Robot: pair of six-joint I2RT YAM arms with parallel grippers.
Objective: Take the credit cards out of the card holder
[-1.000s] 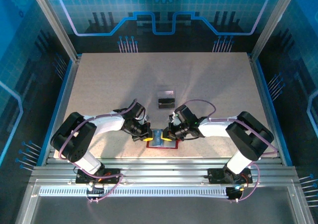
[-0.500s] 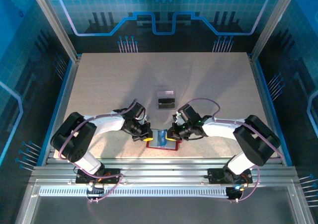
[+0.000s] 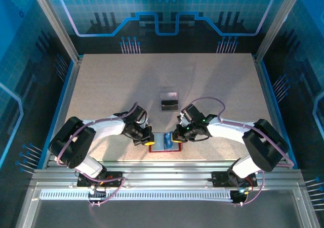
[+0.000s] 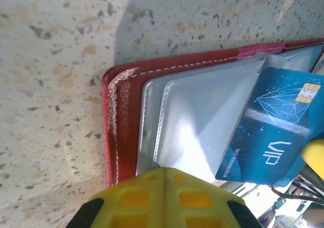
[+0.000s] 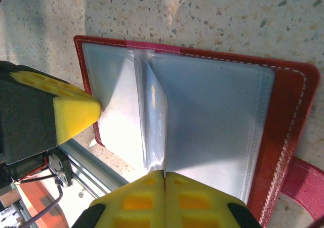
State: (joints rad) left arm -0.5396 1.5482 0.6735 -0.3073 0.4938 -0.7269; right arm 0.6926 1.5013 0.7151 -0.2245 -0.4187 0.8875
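Observation:
The dark-red card holder (image 3: 165,149) lies open near the table's front edge, its pale pockets (image 5: 217,132) facing up. My left gripper (image 4: 163,173) is shut, its tip pressing on the left pocket sleeve (image 4: 197,122). It appears in the right wrist view as a yellow fingertip (image 5: 76,111) on the holder's left side. My right gripper (image 5: 164,173) is shut on the edge of a blue-and-white credit card (image 4: 273,132), which tilts up out of the middle pocket. Seen from above, both grippers, left (image 3: 150,140) and right (image 3: 177,138), flank the holder.
A small grey and black box stands on the table a short way behind the holder. The aluminium rail (image 3: 162,167) runs just in front of the holder. Cage posts (image 3: 71,71) border the table's sides.
The right arm's elbow has swung outward to the right while its gripper stays at the holder. More of the blue card shows over the holder. The left arm has barely moved.

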